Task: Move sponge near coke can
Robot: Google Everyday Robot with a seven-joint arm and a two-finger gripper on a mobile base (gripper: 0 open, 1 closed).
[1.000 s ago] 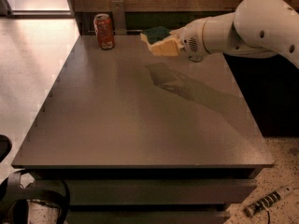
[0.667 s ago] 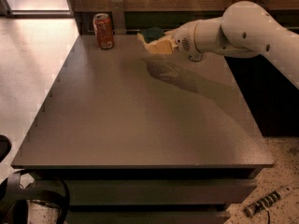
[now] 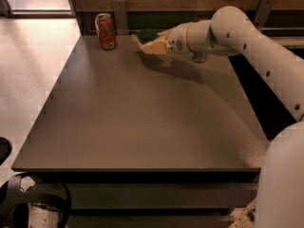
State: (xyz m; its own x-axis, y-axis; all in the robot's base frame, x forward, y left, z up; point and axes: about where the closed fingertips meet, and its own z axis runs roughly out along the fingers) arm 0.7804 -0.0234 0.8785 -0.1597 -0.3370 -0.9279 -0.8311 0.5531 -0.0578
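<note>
Because the sponge [image 3: 147,41] must end up beside the coke can [image 3: 106,31], the gripper [image 3: 164,43] pinches it by one end and holds it just above the desk [image 3: 142,122], near the far edge and right of the can. The can stands upright at the far left corner. Lifting likely avoids dragging. One sponge, two cans, one gripper.
</note>
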